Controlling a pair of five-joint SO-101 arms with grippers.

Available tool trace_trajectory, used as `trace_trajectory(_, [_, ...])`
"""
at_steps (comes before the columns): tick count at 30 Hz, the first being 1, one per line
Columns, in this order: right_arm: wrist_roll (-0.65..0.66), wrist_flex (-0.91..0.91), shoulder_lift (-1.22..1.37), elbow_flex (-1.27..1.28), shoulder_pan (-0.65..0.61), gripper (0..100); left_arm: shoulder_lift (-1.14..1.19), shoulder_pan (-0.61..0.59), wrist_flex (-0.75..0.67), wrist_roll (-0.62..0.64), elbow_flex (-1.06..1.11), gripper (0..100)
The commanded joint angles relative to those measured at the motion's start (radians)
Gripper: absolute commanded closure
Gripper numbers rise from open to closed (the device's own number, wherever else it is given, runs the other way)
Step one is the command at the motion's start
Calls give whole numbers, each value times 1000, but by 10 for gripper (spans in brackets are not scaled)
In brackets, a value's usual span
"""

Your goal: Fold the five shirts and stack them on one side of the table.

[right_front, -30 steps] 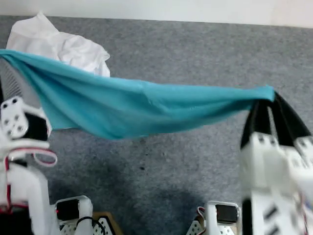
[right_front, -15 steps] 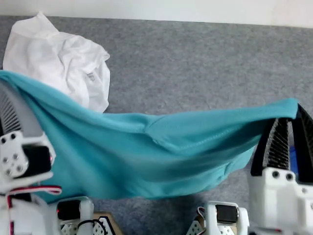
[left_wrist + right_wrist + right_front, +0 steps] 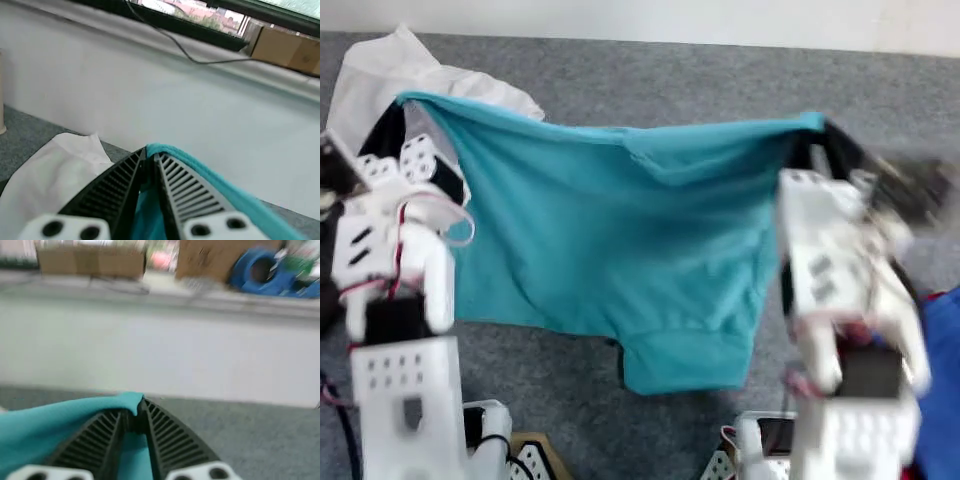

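- Above the grey table (image 3: pixel 680 90), a teal shirt (image 3: pixel 610 230) hangs spread like a banner between the two arms, its top edge pulled nearly level.
- The left gripper (image 3: pixel 149 156) is pinched tight on one top corner of the shirt. Teal cloth pokes out at the tips of its ribbed black fingers (image 3: pixel 115 185) and drapes away to one side.
- The right gripper (image 3: pixel 139 407) is clamped on the opposite top corner, with a small fold of teal sticking up just past its tips.
- Below both grippers the shirt drops in a wide sheet. Its lowest part, a hemmed band, hangs nearer the right gripper's side, close to the arms' bases. I cannot tell whether it touches the table.
- A crumpled white shirt (image 3: pixel 375 70) lies on the table just beyond the left gripper, partly hidden behind the teal corner.
- Something blue (image 3: pixel 940 370) sits beside the right arm, on its outer side; I cannot tell what it is.
- A pale wall (image 3: pixel 200 110) rises beyond the table, ahead of both grippers.
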Motion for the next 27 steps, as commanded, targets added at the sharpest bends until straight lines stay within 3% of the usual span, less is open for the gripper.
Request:
trace_trajectory(1, [43,-202,124,84,-31,992,222,13,-172,2,-5,994])
trace_trajectory(6, [51,-372,357,125,-30,992,507,13,-298,2,-67,994])
trace_trajectory(18, [46,-394,700,-30,-76,992,1003,15,-296,3,-392,994])
trace_trajectory(27, [-29,-79,874,-392,-76,992,1145,15,51,5,-716,994])
